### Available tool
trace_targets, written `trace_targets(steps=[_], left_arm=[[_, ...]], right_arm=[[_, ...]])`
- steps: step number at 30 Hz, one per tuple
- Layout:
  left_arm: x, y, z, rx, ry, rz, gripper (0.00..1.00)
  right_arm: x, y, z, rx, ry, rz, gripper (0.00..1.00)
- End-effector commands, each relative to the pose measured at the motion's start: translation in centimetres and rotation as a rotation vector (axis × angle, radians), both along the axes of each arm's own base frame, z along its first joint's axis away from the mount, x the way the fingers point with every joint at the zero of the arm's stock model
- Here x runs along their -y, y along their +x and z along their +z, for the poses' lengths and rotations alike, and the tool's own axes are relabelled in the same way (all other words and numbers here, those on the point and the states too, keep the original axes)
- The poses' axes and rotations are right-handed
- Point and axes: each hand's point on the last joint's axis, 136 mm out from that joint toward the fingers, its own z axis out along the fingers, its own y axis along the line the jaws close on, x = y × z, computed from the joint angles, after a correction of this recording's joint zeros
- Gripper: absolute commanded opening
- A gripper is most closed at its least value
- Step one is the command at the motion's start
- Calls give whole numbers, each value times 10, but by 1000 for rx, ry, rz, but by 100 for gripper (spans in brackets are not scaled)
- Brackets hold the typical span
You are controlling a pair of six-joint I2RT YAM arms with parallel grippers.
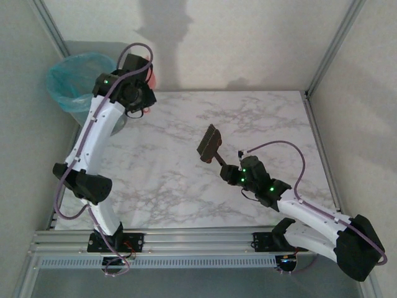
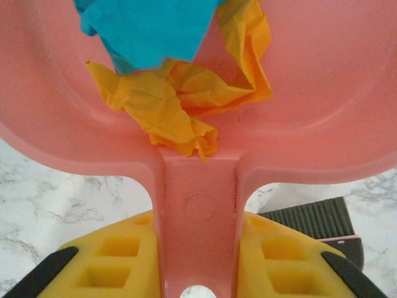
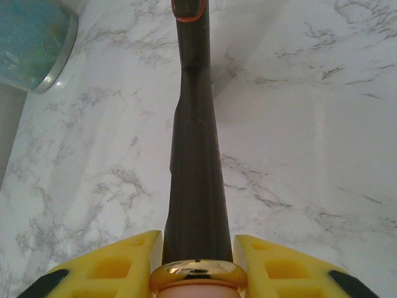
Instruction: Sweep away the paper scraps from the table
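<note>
Left gripper [image 2: 198, 264]: fingers pinch the handle of the flat pink plastic dustpan [image 2: 322, 93], held at the far left corner of the white, grey-veined marble table [image 1: 267, 118]. Crumpled orange-yellow and cyan paper scraps [image 2: 177, 105] lie inside the pan. Right gripper [image 3: 195, 273]: fingers clamp the handle of the dark brush [image 3: 193, 155] over mid-table.

My right gripper [image 1: 229, 168] holds the brush [image 1: 209, 144] over the table [image 1: 161, 180]; my left arm [image 1: 99, 124] carries the pink dustpan [image 1: 152, 79] beside the far-left bin [image 1: 68, 84].
</note>
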Motion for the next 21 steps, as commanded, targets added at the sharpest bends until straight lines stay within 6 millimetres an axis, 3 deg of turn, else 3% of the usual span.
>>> trace_targets(steps=[1,14,21], left_arm=[[-4,4,21,53,-54,-10,0],[-59,38,55,174,-330,43,0],[-67,53,70,254,-476,37,0]], right_arm=[[-12,8,28,81,39,30,0],[-13,11,22,79,8,42,0],[-15,12,17,72,-4,48,0]])
